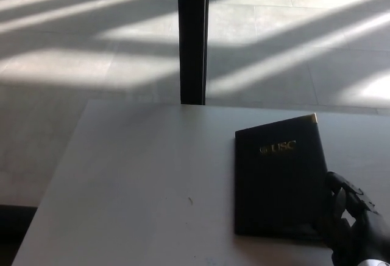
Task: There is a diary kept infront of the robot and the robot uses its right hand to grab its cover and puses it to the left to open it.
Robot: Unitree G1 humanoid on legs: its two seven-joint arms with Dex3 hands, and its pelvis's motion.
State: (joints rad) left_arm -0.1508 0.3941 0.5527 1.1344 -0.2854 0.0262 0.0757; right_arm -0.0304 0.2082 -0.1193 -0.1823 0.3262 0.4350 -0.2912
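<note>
My right hand [350,220] is at the near right corner of the diary [279,178], coming in from the bottom right of the view. Its black fingers [339,198] are curled against the diary's right edge, where the cover opens, and they overlap the lower right corner of the book so that the corner is hidden behind them. I cannot tell whether the fingers have actually closed on the cover or only press against its edge; the hand is dark against the dark book and the contact is hard to read.

The diary lies on the table [140,181], toward the table's right side and nearer its back than its front. It is a dark book with gold lettering reading USC on the upper part of the cover and a gold corner piece at its far right corner. The cover looks closed or nearly so; along the right side it may sit a little off the pages, but the shadow makes that unclear. The spine side, on the left, runs straight down, roughly parallel to my line of sight.

The table is pale and plain, with a small dark mark left of the diary. Beyond the table's far edge a dark vertical post [193,38] stands on the tiled floor [91,28], which is striped with bands of sunlight.

My left hand is out of sight.
</note>
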